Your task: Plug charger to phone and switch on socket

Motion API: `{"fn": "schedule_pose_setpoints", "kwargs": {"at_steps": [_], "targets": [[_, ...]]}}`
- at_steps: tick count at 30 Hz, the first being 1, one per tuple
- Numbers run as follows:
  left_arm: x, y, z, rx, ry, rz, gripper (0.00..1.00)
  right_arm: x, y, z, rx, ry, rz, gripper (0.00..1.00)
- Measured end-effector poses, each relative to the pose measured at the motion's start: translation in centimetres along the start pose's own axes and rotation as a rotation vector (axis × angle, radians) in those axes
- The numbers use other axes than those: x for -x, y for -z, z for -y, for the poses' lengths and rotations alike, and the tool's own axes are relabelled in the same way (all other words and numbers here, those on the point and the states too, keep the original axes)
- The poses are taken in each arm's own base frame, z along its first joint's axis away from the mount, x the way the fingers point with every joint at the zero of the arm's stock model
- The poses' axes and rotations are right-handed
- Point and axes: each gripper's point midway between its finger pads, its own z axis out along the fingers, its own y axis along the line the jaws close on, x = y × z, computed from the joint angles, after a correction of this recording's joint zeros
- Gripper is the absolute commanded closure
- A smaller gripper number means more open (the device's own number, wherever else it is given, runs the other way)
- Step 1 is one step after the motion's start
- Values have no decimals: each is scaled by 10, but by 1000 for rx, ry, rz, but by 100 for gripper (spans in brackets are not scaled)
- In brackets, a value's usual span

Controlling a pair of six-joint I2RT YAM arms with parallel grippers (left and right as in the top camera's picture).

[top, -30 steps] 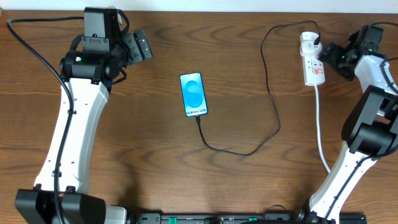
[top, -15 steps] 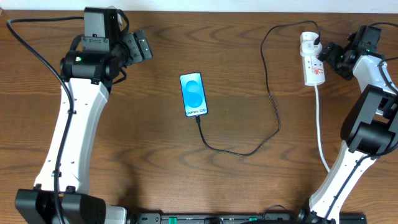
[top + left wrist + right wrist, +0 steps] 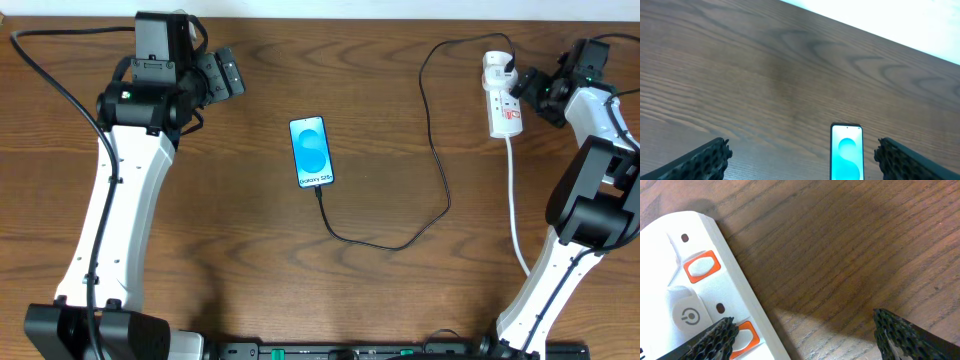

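Note:
The phone (image 3: 311,152) lies flat mid-table with its blue screen up. It also shows in the left wrist view (image 3: 846,159). The charger (image 3: 441,186), a thin black cable, meets the phone's near edge, loops right, and runs up to the far end of the socket (image 3: 501,102). My left gripper (image 3: 226,74) is open and empty, up and left of the phone; in its wrist view (image 3: 802,162) the phone lies between the fingertips and beyond them. My right gripper (image 3: 530,88) is open beside the socket. In its wrist view (image 3: 805,337) the left fingertip (image 3: 712,340) overlaps an orange switch (image 3: 745,334) on the socket (image 3: 670,245).
The socket's thick white cord (image 3: 516,210) runs toward the near edge beside the right arm's base. A second orange switch (image 3: 701,265) sits farther along the strip. Bare wood table (image 3: 230,250) lies around the phone.
My right gripper has stayed in place next to the socket. Phone, cable and left arm have not moved.

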Motion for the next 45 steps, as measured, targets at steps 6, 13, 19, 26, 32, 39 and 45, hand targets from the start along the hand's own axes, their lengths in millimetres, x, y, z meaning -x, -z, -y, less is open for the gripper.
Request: {"fn": "schedule_pose_setpoints", "kwargs": {"at_steps": [6, 13, 19, 26, 32, 39, 45], "targets": [[0, 0, 0, 0, 0, 0, 4, 0, 1, -2, 8, 14, -7, 18], [0, 0, 0, 0, 0, 0, 4, -2, 1, -3, 15, 25, -13, 19], [0, 0, 0, 0, 0, 0, 4, -3, 1, -3, 20, 28, -3, 19], [0, 0, 0, 0, 0, 0, 4, -7, 1, -3, 26, 29, -9, 19], [0, 0, 0, 0, 0, 0, 4, -7, 2, -3, 26, 28, -11, 13], [0, 0, 0, 0, 0, 0, 4, -17, 9, -4, 30, 37, -47, 9], [0, 0, 0, 0, 0, 0, 4, -42, 32, -17, 18, 107, -126, 7]]}}
